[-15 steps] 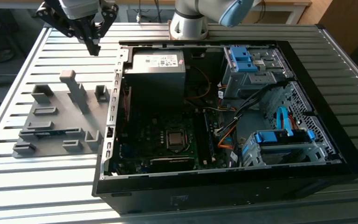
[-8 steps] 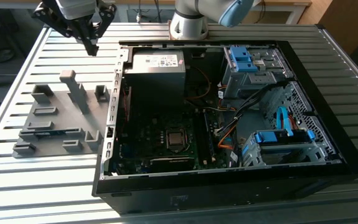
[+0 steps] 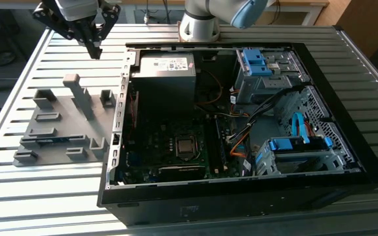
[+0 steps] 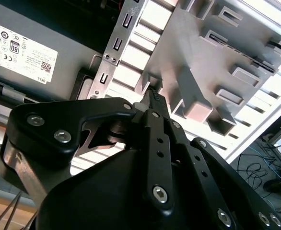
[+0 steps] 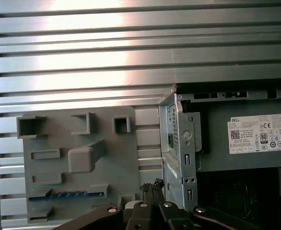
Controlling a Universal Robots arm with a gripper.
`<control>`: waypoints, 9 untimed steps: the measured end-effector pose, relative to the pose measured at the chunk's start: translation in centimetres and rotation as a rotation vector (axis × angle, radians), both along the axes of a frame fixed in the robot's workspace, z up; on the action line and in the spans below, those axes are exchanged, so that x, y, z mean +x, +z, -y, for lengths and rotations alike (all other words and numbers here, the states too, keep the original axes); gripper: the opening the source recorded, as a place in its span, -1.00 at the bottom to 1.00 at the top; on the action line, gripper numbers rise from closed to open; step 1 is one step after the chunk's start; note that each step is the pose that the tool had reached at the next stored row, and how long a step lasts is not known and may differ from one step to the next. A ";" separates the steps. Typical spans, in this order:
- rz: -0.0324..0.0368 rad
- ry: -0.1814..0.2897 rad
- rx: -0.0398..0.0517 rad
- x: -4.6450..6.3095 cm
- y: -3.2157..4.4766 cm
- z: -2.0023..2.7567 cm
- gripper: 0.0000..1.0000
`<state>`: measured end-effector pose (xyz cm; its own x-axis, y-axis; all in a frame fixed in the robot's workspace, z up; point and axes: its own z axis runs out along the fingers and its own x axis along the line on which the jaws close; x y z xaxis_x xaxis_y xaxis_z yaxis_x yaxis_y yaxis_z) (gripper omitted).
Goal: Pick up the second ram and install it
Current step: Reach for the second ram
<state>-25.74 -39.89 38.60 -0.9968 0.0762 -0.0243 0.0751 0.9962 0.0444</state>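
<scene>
The second ram point(image 3: 47, 139) is a thin blue stick standing on edge in a slot of the gray holder plate point(image 3: 61, 147), on the exterior view's left. In the first wrist view the ram point(image 5: 66, 194) lies along the plate's point(image 5: 121, 158) near side. My gripper point(image 3: 95, 50) hangs high over the slatted table beyond the plate, close to the computer case's corner, well apart from the ram. Its fingers meet at the tips with nothing between them, as both wrist views show point(image 4: 152, 96) point(image 5: 152, 184).
The open black computer case point(image 3: 346, 182) lies on the table with the power supply point(image 3: 166, 66) nearest my gripper and the motherboard point(image 3: 175, 147) below it. Blue drive latches point(image 3: 255, 61) and cables sit on the exterior view's right. The arm's base point(image 3: 199, 24) stands behind the case.
</scene>
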 end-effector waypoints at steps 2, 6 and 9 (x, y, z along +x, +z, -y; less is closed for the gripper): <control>0.0000 0.000 0.0000 -0.1 -0.01 0.00 -0.79; 0.0000 0.000 0.0000 -0.3 -0.03 0.00 -0.79; 0.0000 0.000 0.0000 -0.4 -0.04 0.00 -0.79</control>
